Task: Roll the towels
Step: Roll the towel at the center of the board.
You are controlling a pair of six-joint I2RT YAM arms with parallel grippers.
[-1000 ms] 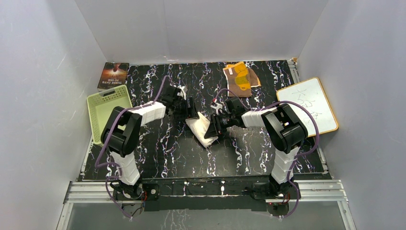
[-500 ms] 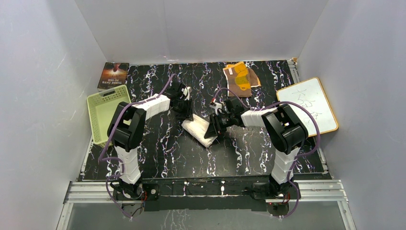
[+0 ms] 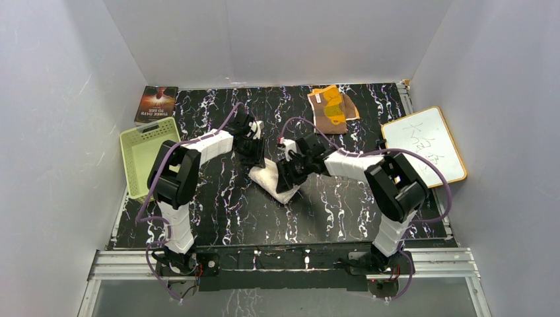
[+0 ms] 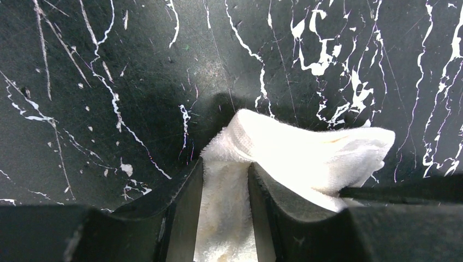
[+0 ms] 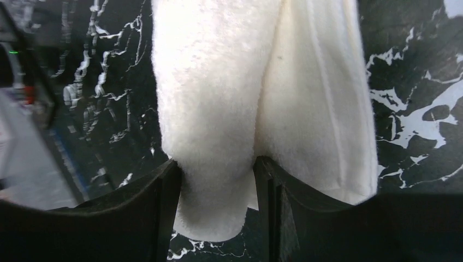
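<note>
The folded towel [image 3: 271, 182] lies between basket [image 3: 148, 158] and board [image 3: 426, 145].

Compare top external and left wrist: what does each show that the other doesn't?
Only top external: the brown towel at the far edge, the green basket, the book and the whiteboard. Only left wrist: a close view of the left gripper closed on a fold of the white towel. Both: the white towel on the black marbled table.
</note>
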